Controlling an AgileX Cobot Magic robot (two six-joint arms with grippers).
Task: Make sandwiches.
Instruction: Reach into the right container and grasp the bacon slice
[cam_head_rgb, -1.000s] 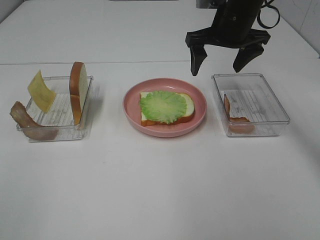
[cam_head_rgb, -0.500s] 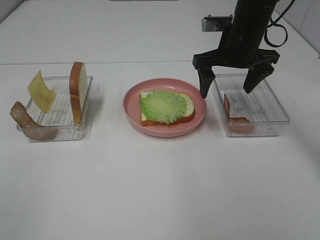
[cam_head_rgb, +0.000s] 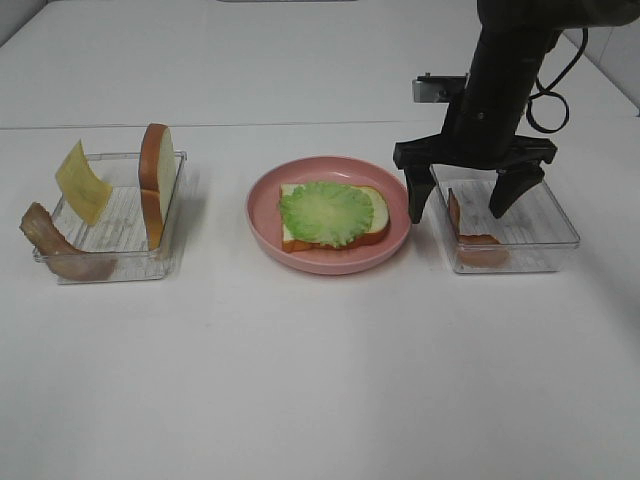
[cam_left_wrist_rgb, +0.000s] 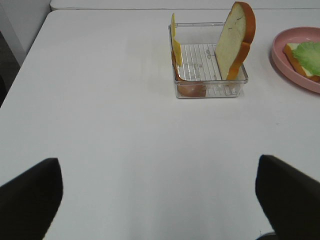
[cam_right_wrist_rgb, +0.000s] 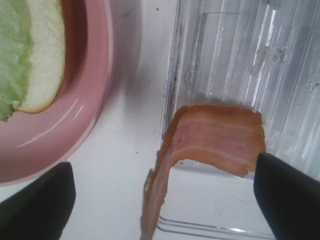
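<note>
The right gripper (cam_head_rgb: 458, 208) hangs wide open and empty over a bacon strip (cam_head_rgb: 472, 238) leaning in the plate-side end of the right tray (cam_head_rgb: 560, 215). The left gripper (cam_left_wrist_rgb: 157, 167) is also wide open, holding nothing. Lettuce (cam_head_rgb: 325, 212) lies on a bread slice (cam_head_rgb: 379, 216) on the pink plate (cam_head_rgb: 330, 265).

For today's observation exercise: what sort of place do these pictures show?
Likely a robot test bench, not a kitchen: bare white table, sandwich parts in clear trays, a black gripper over one.

no readable text, labels, brands or numbers anywhere
</note>
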